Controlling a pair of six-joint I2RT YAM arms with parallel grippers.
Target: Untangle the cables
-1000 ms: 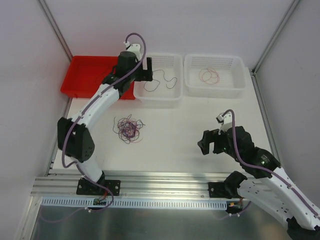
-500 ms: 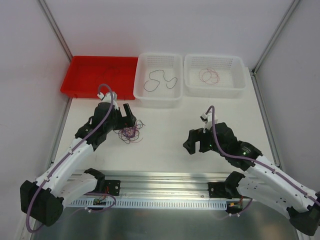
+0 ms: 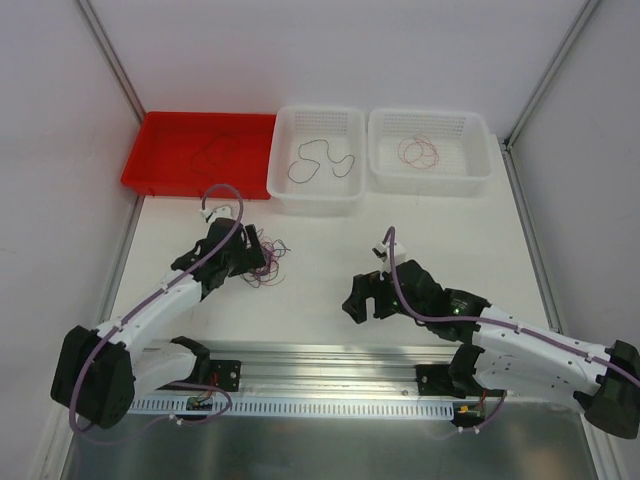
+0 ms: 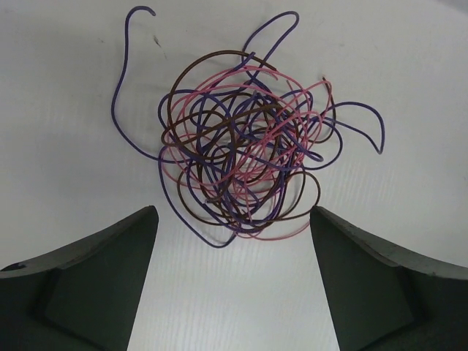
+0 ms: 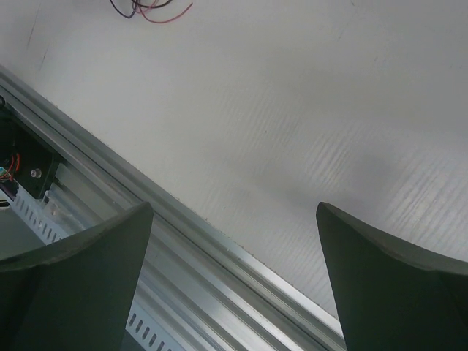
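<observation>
White table (image 3: 420, 235) between pale walls (image 3: 300, 50), tangled cables (image 4: 241, 157) left of centre

A loose tangle of cables (image 4: 241, 161), hair-thin pink, purple and brown wires looped over one another, lies flat on the white table (image 3: 330, 240). Single curly strands lie well apart from it. A black cable (image 3: 322, 160) lies in the middle basket (image 3: 315, 200), a red cable (image 3: 420, 152) in the right basket (image 3: 430, 183), and a dark cable (image 3: 215, 148) in the red tray (image 3: 160, 150).
</observation>
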